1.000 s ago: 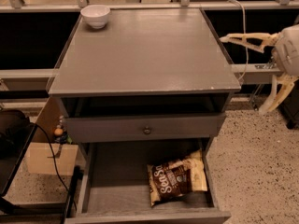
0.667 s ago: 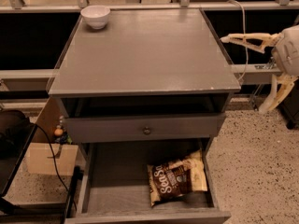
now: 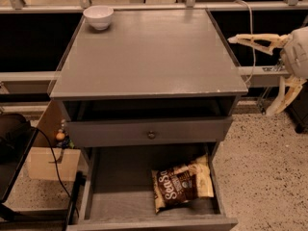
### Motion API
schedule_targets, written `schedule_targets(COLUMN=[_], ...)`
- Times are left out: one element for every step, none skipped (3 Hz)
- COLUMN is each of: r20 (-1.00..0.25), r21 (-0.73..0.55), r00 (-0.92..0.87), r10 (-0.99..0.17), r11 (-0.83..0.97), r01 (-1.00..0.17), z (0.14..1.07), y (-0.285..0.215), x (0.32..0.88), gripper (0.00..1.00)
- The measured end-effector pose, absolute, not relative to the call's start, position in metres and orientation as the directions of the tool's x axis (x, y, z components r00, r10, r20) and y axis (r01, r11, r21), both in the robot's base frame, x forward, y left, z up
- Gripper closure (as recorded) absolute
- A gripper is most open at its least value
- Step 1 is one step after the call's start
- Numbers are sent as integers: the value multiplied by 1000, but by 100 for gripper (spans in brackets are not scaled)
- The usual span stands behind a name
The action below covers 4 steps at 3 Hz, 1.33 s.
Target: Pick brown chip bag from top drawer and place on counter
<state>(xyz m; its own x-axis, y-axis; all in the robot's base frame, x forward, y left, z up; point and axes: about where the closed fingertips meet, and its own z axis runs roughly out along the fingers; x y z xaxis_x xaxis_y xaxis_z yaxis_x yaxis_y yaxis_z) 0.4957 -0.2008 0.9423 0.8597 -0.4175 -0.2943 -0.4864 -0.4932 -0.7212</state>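
Crinkly brown chip bag [image 3: 183, 186] flat at right of open bottom drawer [image 3: 122, 189], counter [image 3: 149, 52] above, gripper [image 3: 252, 76] right of counter, jaws spread

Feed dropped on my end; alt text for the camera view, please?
The brown chip bag lies in the right half of the open drawer, under the grey counter, which carries a white bowl at its back left corner. The gripper hangs open and empty off the counter's right side.

White bowl [image 3: 98, 17] on counter [image 3: 149, 57], tool [image 3: 250, 76] beside
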Motion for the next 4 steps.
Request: schedule_targets(r20=[-224, -133, -62, -8], r21=[-732, -737, -760, -795], r00=[880, 917, 951, 971], r10=[-418, -375, -302, -239], r11=[-524, -582, -604, -588], r01=[-435, -345, -241, -151], z=[934, 916, 897, 877], y=[-206, -217, -226, -236], x=[495, 492, 492, 493], gripper=[0, 0, 0, 0])
